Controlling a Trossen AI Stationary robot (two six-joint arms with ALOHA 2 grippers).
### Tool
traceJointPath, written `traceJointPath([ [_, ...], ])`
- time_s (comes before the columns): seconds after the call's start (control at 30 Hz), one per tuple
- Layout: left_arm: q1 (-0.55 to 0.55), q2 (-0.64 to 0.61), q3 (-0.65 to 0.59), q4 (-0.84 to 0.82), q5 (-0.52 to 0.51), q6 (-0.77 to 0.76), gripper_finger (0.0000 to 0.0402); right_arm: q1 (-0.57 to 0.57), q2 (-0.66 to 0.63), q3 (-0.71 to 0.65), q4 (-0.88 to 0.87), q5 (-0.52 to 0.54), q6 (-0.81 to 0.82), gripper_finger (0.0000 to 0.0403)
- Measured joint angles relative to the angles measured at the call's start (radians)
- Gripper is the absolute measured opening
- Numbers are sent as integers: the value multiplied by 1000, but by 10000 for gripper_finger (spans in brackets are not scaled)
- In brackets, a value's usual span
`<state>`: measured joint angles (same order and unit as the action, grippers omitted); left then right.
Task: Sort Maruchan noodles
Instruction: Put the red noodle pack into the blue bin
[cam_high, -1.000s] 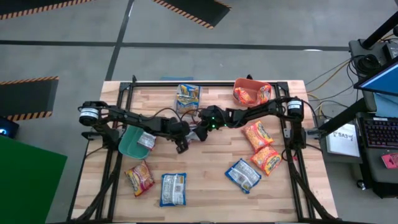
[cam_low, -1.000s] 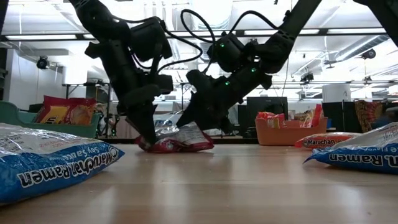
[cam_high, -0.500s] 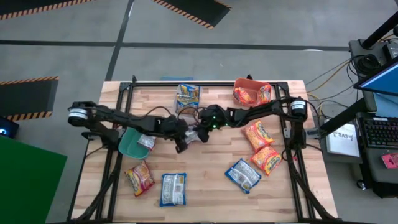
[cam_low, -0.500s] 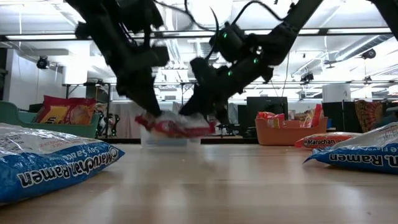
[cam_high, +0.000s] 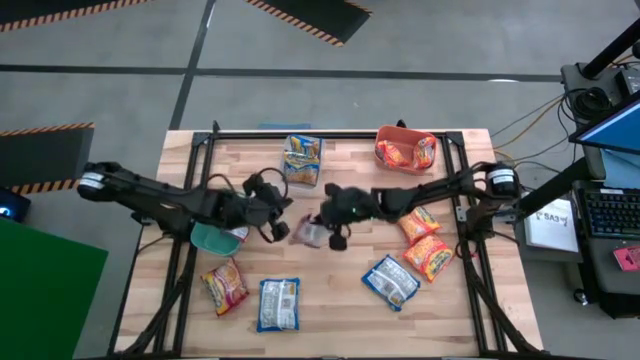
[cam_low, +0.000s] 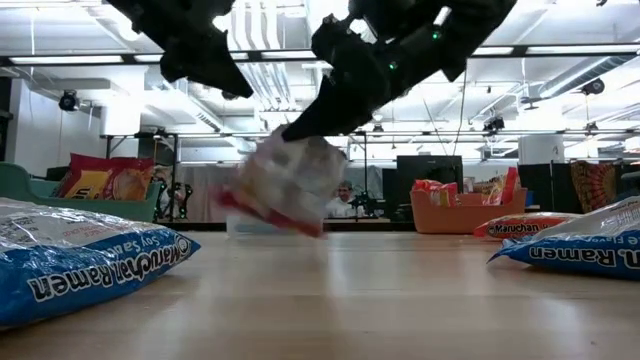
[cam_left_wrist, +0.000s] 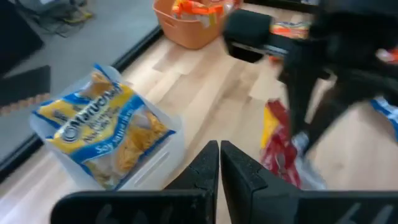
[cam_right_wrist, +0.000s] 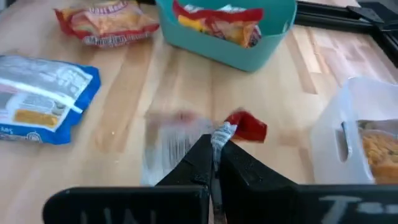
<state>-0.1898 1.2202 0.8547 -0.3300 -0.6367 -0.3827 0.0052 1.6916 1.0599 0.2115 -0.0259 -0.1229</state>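
Right end effector lifted a red-and-white noodle packet above the table.

The right end effector (cam_high: 322, 232) was clenched on the edge of the red-and-white packet (cam_high: 307, 233), which hung blurred over the middle of the table (cam_high: 340, 300). The left end effector (cam_high: 283, 228) hovered just beside it, fingers pressed together and holding nothing. Other packets lay in the teal bin (cam_high: 207, 238), the clear bin (cam_high: 301, 160) and the orange bin (cam_high: 404, 150), with more scattered along the near half.
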Motion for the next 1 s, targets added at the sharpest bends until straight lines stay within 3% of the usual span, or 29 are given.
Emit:
traceJointPath([
  [0.17, -21, 24, 0, 15, 3, -22, 0, 45, -3, 1, 17, 50, 6, 8],
  [0.23, -27, 41, 0, 32, 31, -34, 0, 62, -11, 1, 10, 133, -41, 8],
  [0.33, -28, 76, 0, 74, 130, -38, 3, 88, -16, 2, 11, 237, -115, 8],
  [0.4, -28, 103, 0, 100, 205, -34, 15, 98, -16, 4, 10, 242, -138, 8],
  [0.6, -28, 194, 0, 154, 258, -25, 99, 113, -16, 5, 10, 244, -158, 8],
  [0.83, -28, 276, 0, 189, 185, -26, 220, 113, -11, 5, 7, 245, -153, 8],
  [1.0, -28, 289, 0, 188, 91, -26, 272, 113, -8, 5, 3, 245, -158, 8],
])
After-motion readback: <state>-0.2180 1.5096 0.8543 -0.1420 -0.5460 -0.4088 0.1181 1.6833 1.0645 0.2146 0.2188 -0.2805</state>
